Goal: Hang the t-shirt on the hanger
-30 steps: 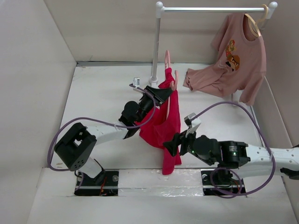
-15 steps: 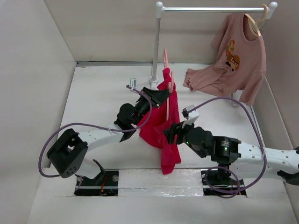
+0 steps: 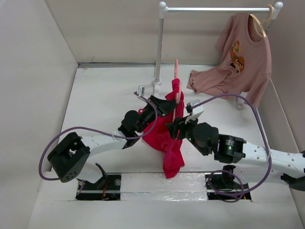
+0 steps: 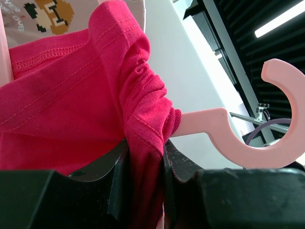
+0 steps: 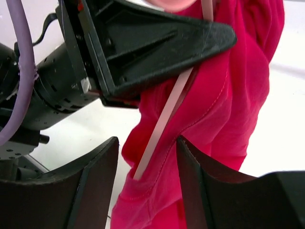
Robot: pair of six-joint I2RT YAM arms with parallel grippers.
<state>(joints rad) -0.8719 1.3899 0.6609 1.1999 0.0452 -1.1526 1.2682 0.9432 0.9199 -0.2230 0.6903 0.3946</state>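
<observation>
t-shirt [image 3: 167, 134] red, bunched over pink hanger [image 4: 202, 123] | left end effector [image 4: 145, 162] clamps t-shirt | right end effector [image 5: 147, 148] spread

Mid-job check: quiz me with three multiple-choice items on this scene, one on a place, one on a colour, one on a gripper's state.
1. Where is the dusty-pink t-shirt?
A. in a basket
B. on a beige hanger on the rail
C. on the floor

2. The hanger that the left gripper clamps is:
A. blue
B. black
C. pink

3. The right gripper is:
A. open by the red t-shirt
B. shut on a hook
C. shut on the rail

Answers: 1 B, it hangs at the rail's far right end. 2 C, the left wrist view shows it pink. 3 A, its fingers stand apart in the right wrist view.
</observation>
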